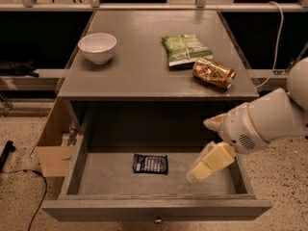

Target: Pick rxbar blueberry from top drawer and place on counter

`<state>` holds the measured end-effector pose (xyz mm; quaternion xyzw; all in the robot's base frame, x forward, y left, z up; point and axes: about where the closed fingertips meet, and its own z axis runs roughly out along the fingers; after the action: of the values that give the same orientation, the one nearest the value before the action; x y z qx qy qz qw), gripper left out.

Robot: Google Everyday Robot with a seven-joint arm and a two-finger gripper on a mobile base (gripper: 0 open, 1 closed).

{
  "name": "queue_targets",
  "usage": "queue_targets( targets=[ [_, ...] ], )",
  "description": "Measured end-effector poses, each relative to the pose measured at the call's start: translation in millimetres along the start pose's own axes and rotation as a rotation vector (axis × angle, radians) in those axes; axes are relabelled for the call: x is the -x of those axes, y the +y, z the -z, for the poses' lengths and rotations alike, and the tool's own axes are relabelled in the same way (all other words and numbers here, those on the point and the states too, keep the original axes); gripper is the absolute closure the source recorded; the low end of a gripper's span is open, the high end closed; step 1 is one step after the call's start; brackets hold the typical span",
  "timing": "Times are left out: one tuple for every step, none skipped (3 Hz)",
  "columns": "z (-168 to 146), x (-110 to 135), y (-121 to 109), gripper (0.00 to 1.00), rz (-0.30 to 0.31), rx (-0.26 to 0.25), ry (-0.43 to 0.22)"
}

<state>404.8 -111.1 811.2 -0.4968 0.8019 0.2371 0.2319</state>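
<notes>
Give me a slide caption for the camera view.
Pincer hovers over the right side of the open top drawer; rxbar blueberry lies flat inside, counter above.

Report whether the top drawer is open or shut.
Open. The top drawer is pulled out, with the rxbar blueberry lying flat on its floor. The gripper hangs inside, near its right wall.

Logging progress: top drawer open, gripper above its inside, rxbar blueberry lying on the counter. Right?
No. In the camera view the rxbar blueberry lies in the open top drawer, not on the counter; the gripper is above the drawer's inside.
</notes>
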Motion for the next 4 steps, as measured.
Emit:
queue_targets(
  targets=[
    [-31.6, -1.6, -7.2, 0.0, -0.127, -0.026, -0.041],
    [-31.1, 0.2, -10.2, 0.0, -0.137, -0.044, -0.048],
    [-30.9, 0.3, -9.3, 0.0, -0.134, -0.041, -0.047],
    [-50.3, -2.6, -15.0, 0.0, -0.155, -0.029, -0.042]
  ],
)
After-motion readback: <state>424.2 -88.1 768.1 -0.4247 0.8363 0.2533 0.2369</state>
